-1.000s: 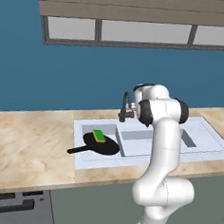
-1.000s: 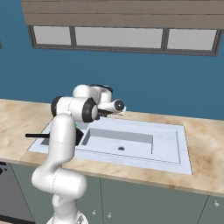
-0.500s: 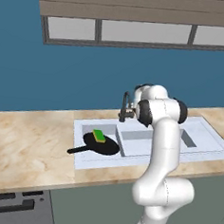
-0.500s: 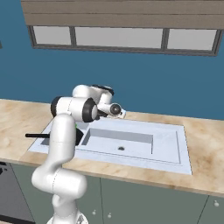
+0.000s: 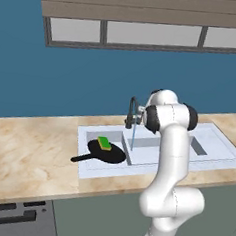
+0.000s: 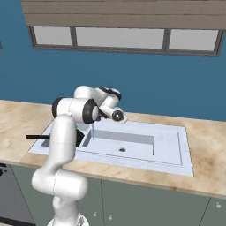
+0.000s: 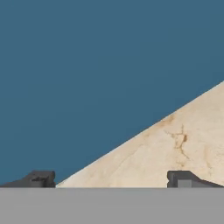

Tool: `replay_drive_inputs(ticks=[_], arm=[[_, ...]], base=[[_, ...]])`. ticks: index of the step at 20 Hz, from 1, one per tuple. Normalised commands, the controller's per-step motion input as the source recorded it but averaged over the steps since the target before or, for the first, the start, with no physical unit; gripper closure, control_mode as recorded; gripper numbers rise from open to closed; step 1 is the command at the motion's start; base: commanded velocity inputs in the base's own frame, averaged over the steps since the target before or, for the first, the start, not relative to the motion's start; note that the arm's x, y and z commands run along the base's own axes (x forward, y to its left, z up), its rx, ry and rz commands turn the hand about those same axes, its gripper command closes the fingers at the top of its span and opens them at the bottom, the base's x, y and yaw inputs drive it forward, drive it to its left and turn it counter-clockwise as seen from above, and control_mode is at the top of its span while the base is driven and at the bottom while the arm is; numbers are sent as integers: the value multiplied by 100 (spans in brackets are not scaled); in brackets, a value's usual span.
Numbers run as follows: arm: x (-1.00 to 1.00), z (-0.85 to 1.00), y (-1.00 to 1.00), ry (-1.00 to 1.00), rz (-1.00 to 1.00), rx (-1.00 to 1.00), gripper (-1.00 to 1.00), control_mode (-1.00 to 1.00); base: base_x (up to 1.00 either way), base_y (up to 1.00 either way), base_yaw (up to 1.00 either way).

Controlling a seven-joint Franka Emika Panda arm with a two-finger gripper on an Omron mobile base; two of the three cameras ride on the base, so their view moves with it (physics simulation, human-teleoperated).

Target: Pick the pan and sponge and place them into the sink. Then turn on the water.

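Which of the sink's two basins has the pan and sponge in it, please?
The left basin of the left base view: the black pan lies there with the green sponge on it. The other, larger basin takes the water.

Even, shadowless, slightly soft rendering

A tan marbled countertop (image 5: 32, 153) runs across the middle of both base views. Behind it stands a blue wall (image 5: 67, 81), which also takes up the upper left of the hand view. A long window (image 5: 146, 34) with a wood valance crosses the top. Grey-green cabinets (image 6: 145, 198) sit below, with a dark oven front (image 5: 12, 217) at lower left.
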Motion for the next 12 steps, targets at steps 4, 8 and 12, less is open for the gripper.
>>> replay_drive_inputs(ticks=[4,8,12], arm=[[2,-42,-100,-4,-12,24,-100,-100],[4,-7,-89,-2,-9,16,-100,-100],[0,0,-70,-2,-3,9,-100,-100]], base=[[0,0,0],[0,0,0],[0,0,0]])
